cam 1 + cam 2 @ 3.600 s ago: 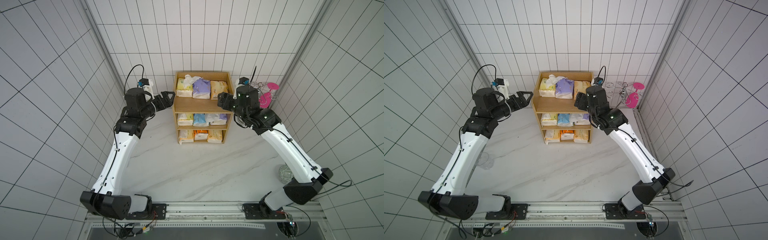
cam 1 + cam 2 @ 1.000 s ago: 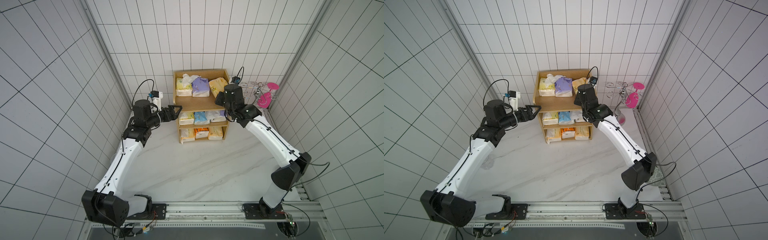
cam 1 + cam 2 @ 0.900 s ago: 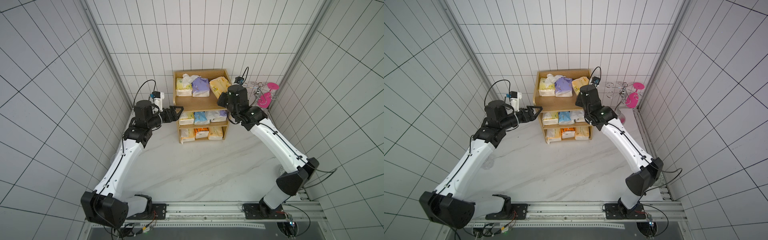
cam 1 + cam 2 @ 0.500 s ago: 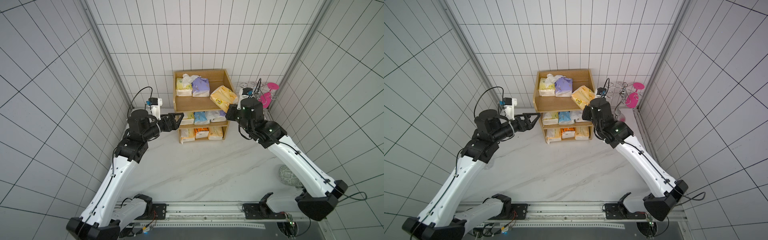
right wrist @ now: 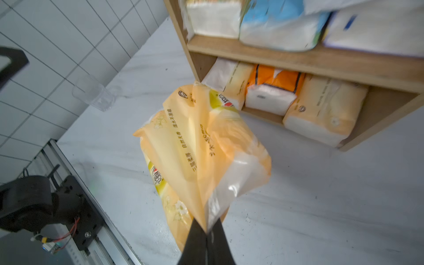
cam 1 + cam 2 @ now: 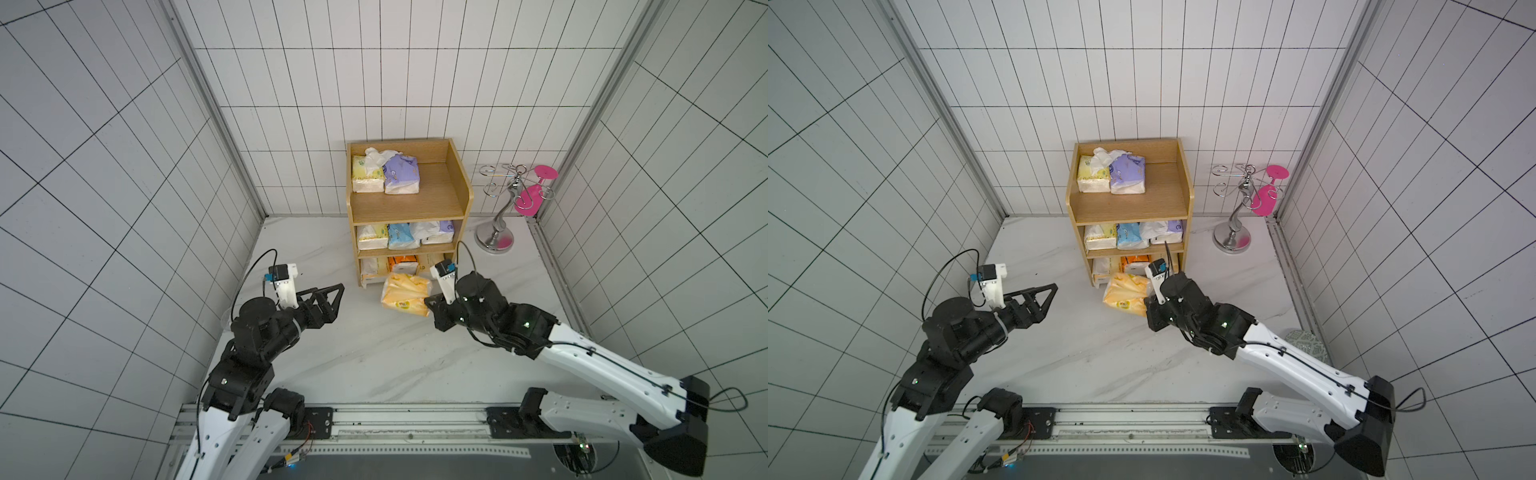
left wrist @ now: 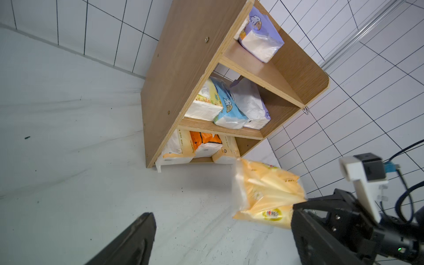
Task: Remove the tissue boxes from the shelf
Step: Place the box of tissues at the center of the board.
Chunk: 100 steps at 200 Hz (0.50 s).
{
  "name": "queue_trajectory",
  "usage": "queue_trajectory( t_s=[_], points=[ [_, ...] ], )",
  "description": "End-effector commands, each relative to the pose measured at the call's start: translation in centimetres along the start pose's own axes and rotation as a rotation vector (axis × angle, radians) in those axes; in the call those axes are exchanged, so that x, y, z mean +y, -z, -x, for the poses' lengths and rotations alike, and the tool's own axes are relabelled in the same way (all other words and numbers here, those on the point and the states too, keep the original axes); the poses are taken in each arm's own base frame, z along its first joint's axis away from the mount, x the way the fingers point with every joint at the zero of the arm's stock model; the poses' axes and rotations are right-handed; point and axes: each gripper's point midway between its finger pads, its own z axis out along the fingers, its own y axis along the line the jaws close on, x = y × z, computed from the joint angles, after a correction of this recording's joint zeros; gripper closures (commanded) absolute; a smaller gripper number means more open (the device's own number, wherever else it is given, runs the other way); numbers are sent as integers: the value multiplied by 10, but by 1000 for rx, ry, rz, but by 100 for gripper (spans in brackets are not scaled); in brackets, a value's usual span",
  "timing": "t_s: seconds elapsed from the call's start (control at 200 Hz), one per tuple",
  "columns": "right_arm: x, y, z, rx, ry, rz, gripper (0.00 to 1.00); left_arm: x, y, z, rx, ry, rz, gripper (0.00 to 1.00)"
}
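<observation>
The right arm (image 6: 515,328) reaches in from the lower right of both top views. Its jaws are pressed together on the wrapper end of a peach-orange tissue pack (image 6: 405,295) (image 5: 202,156). The right wrist view shows the plastic gathered to a point between them. The pack sits at centre frame, just in front of the shelf's (image 6: 459,174) bottom tier and outside it. Whether it touches the desk (image 6: 374,357) cannot be told.

The left arm (image 6: 266,328) is at lower left of centre, well apart from the shelf. Its jaws are spread wide with nothing between them and point towards the held pack.

The shelf stands against the back wall at upper centre.
- Top tier: a pale yellow pack (image 6: 366,180) and a purple pack (image 6: 402,179) lie side by side at its left, with white tissue sticking up between them.
- Middle tier: a yellow pack (image 6: 372,237), a light blue pack (image 6: 401,235) and a white-and-purple pack (image 6: 436,232) stand in a row.
- Bottom tier: a bright orange pack (image 5: 273,89) lies between two pale peach packs (image 5: 321,110).

A silver stand with a pink glass (image 6: 509,199) is right of the shelf.
</observation>
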Motion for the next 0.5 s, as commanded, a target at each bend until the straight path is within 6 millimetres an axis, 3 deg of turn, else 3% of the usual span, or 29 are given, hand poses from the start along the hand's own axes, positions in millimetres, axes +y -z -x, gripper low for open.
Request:
queue_trajectory(
  t_s=[0.0,0.09,0.29,0.495],
  points=[
    [11,-31,-35,19,-3,58,100,23,0,-22,21,98,58,9],
    [12,-49,-59,23,-33,76,91,33,-1,-36,33,167,71,11],
    [-4,-59,-93,64,-73,23,42,50,-4,-60,80,237,107,11],
    [-53,-34,-94,34,-109,-183,40,61,-12,-77,150,249,149,10]
  ],
)
